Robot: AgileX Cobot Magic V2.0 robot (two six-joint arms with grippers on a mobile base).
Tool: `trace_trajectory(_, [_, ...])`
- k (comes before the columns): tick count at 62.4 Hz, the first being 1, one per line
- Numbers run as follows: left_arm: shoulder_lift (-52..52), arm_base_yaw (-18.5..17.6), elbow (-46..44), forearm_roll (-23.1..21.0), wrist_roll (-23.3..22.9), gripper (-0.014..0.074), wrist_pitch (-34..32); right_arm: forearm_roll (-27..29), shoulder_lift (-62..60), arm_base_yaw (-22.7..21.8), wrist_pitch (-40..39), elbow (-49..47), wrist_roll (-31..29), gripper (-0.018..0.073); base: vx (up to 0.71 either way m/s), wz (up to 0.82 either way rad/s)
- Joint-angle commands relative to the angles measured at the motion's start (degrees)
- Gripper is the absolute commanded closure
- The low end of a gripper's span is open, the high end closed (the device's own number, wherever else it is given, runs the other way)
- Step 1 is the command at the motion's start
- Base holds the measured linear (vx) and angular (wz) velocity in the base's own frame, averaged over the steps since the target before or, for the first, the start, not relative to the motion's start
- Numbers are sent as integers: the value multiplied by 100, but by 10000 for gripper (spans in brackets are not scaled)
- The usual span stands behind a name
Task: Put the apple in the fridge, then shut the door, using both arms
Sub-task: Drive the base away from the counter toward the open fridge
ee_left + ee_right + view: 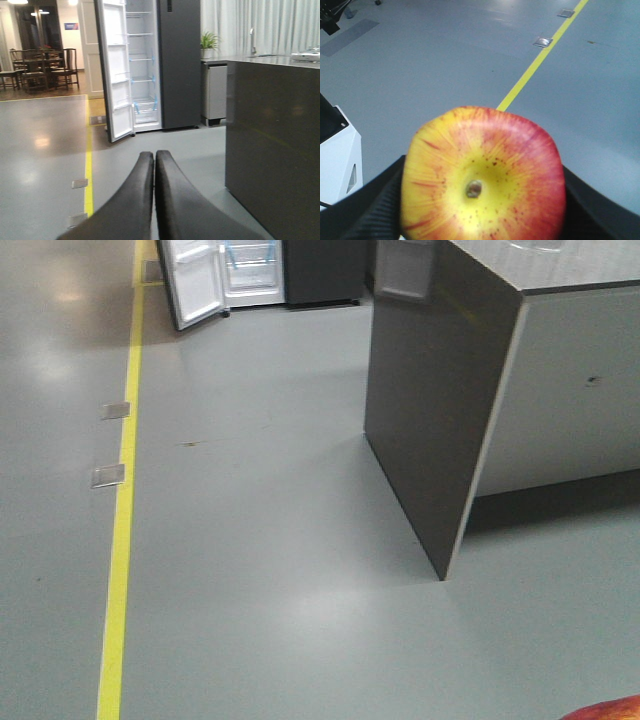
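Observation:
The apple (pixel 482 175), red and yellow, fills the right wrist view, clamped between the black fingers (pixel 370 215) of my right gripper (pixel 482 200). A sliver of it shows at the bottom right of the front view (pixel 610 710). My left gripper (pixel 154 160) is shut and empty, its jaws pressed together, pointing at the fridge (pixel 177 65). The fridge stands far ahead, its door (pixel 114 75) swung open to the left, white interior and shelves (pixel 142 60) showing. It also shows at the top of the front view (pixel 320 270), with the open door (pixel 195 285).
A dark grey counter (pixel 440 400) with a speckled top stands close on the right (pixel 270 145). A yellow floor line (pixel 125 490) runs along the left with two metal floor plates (pixel 108 475). Chairs and a table (pixel 35 65) stand far left. A potted plant (pixel 209 42) sits beyond the fridge.

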Motion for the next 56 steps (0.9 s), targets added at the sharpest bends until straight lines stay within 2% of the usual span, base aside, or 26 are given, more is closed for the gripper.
trace_trajectory(1, [-84, 3, 121, -15, -18, 603, -420, 140, 61, 0, -400, -153, -24, 165, 8, 29])
trace_trajectory(56, [-84, 3, 121, -15, -18, 603, -420, 140, 61, 0, -400, -153, -24, 165, 13, 23])
